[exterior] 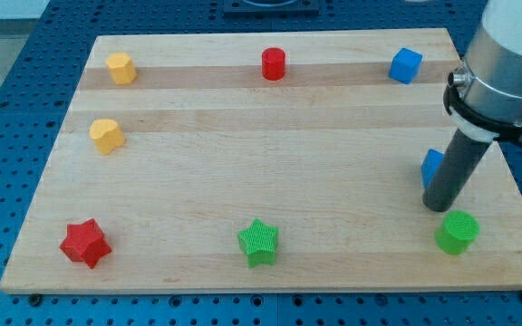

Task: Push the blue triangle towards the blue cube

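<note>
**Tip beside the blue triangle at the surface's right edge**

The blue triangle lies near the view's right edge of the wooden surface, partly hidden behind the dark rod. My tip rests on the surface just below the triangle, touching it or very nearly so. There is no claw on this arm, so no spread or pinch can be told.

The blue cube sits well apart, up near the view's top. Just below my tip is a green cylinder.

Farther off are a red cylinder, a green star, a red star and two yellow blocks at the view's left.
</note>
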`<action>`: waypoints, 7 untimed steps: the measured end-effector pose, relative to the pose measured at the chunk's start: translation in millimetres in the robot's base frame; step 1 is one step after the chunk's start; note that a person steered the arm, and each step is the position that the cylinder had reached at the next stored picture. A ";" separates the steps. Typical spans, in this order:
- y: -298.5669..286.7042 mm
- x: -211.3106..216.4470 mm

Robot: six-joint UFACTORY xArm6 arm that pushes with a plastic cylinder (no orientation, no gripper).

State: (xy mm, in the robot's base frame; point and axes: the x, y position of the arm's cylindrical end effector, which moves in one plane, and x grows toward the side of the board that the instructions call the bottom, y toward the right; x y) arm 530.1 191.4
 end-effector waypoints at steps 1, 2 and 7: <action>0.0 23.1; 0.0 29.6; 4.0 18.9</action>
State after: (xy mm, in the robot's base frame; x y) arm 549.0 195.4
